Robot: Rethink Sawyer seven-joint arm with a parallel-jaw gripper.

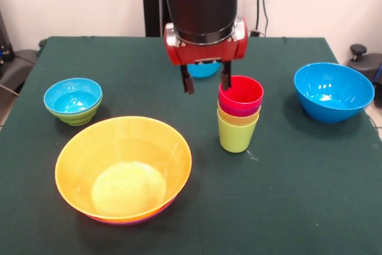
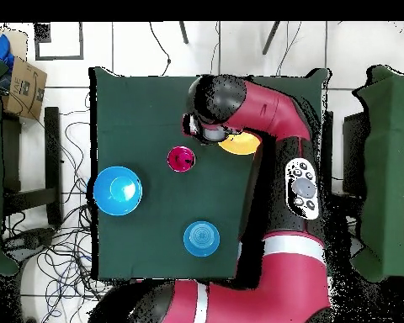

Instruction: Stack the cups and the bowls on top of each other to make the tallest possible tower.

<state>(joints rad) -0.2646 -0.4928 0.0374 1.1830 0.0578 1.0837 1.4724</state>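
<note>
Beside the tower [image 1: 239, 115], you see the Sawyer's gripper [image 1: 207, 82] hanging over the dark green table [image 1: 310, 195] with its two black fingers spread apart and nothing between them. One finger [image 1: 226, 79] hangs above and in front of the rim of the red cup [image 1: 241, 92] that tops the column, the other [image 1: 187, 81] hangs clear of the tower on the side toward the yellow-orange bowl [image 1: 124, 168].

The tower stands upright, its long axis vertical: lime green cup [image 1: 237, 134] on the cloth, a yellow cup [image 1: 238, 115] and a purple one [image 1: 239, 110] showing only as rims above it, red on top. So the column lies just off the pincer's centre, to the side away from the yellow-orange bowl, not between the fingers.

Around the tower you have the loose pieces. The yellow-orange bowl lies near the tower, on the camera's side, with a purple rim [image 1: 128, 220] peeping from beneath it. A small blue bowl [image 1: 73, 96] nested in a small green one [image 1: 77, 115] sits well apart, beyond it. The large blue bowl [image 1: 333, 91] rests on the tower's opposite side. Another small blue bowl [image 1: 203, 69] shows behind the gripper, mostly hidden.

Any next reach, by the look of it, starts with keeping clear of that red rim, since the nearer finger could tip the column.
</note>
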